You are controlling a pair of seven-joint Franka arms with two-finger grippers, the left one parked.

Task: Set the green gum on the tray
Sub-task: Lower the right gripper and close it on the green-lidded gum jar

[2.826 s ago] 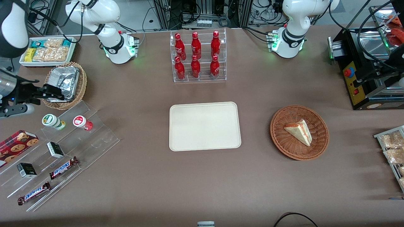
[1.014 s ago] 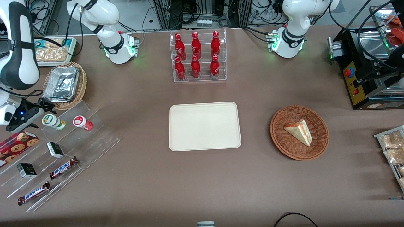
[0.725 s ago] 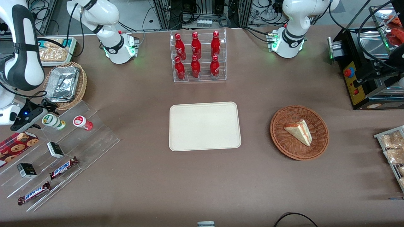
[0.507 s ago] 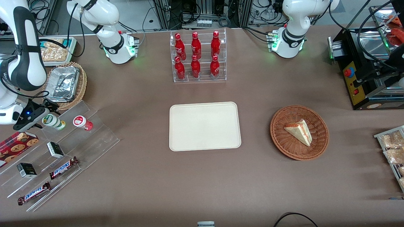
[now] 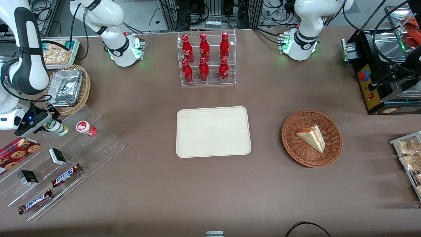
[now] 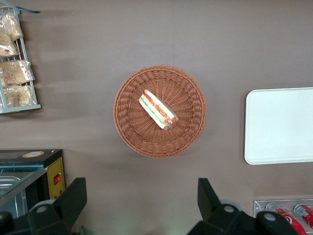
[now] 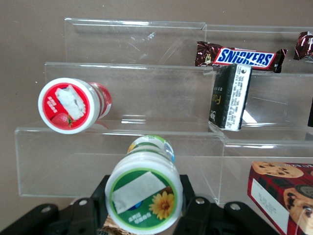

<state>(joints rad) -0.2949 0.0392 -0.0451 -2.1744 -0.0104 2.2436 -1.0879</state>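
green gum (image 7: 145, 196) hides gripper (image 7: 143, 211) fingertips

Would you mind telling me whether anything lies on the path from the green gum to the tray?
The red gum does. The end effector is at the green gum on the acrylic display stand. The red gum stands beside it, toward the tray, but only bare tablecloth separates stand and tray.
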